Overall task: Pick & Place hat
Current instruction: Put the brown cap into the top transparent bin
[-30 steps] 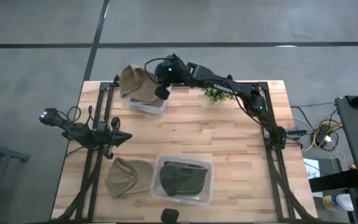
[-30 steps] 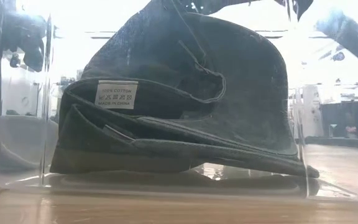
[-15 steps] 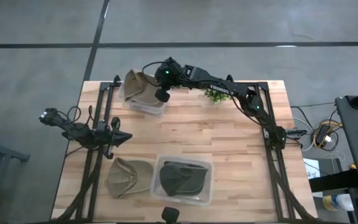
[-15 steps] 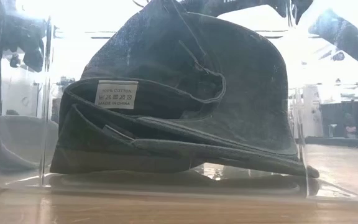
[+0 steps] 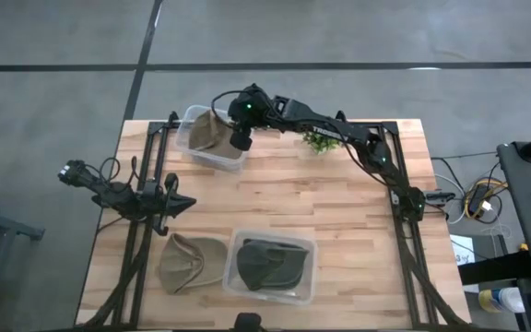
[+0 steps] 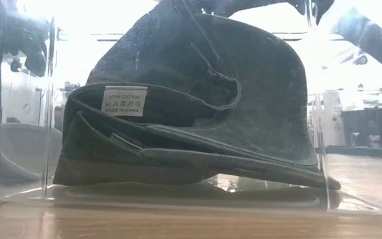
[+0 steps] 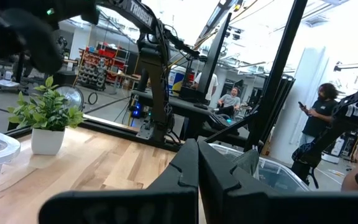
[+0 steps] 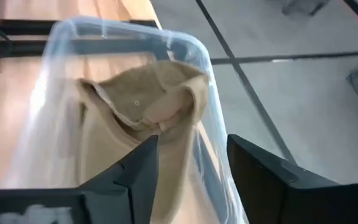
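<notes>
Hovering over the clear far bin (image 5: 212, 148), the right gripper (image 8: 188, 165) is spreading its fingers wide and holding nothing. The tan hat (image 8: 143, 118) is lying inside that bin, right under the fingers. The left gripper (image 7: 197, 163) is waiting at the left side of the table with its fingers pressed together.

What could go wrong: the hat is bunching up against the bin wall, so one finger may be catching a fold on the way up and dragging the hat out again.

The dark hat (image 6: 191, 106) in the near bin (image 6: 20, 133) is showing a white tag (image 6: 124, 101) reading "100% COTTON" and "MADE IN CHINA".
</notes>
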`<action>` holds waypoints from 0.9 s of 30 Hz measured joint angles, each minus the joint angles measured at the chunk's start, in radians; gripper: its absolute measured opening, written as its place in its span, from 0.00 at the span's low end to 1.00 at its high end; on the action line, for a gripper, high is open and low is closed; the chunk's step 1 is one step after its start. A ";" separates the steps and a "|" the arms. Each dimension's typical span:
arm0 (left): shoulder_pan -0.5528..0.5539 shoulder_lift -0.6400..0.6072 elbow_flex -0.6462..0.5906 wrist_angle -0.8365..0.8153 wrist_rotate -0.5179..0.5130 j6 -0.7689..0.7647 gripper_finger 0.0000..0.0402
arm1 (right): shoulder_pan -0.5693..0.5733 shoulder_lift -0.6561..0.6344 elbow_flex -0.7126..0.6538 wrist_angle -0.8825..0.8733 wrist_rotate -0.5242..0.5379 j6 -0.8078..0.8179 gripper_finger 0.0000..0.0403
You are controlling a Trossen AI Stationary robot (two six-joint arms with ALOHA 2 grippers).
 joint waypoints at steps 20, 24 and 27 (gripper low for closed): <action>0.000 0.054 0.061 -0.207 -0.147 -0.267 0.21 | 0.187 -0.045 0.003 -0.238 -0.001 -0.066 0.48; 0.000 0.110 0.125 -0.359 -0.088 -0.366 0.34 | 0.236 -0.065 0.004 -0.372 -0.001 -0.065 0.49; 0.000 0.167 0.165 -0.437 0.001 -0.400 0.38 | 0.272 -0.069 0.004 -0.431 -0.001 -0.059 0.49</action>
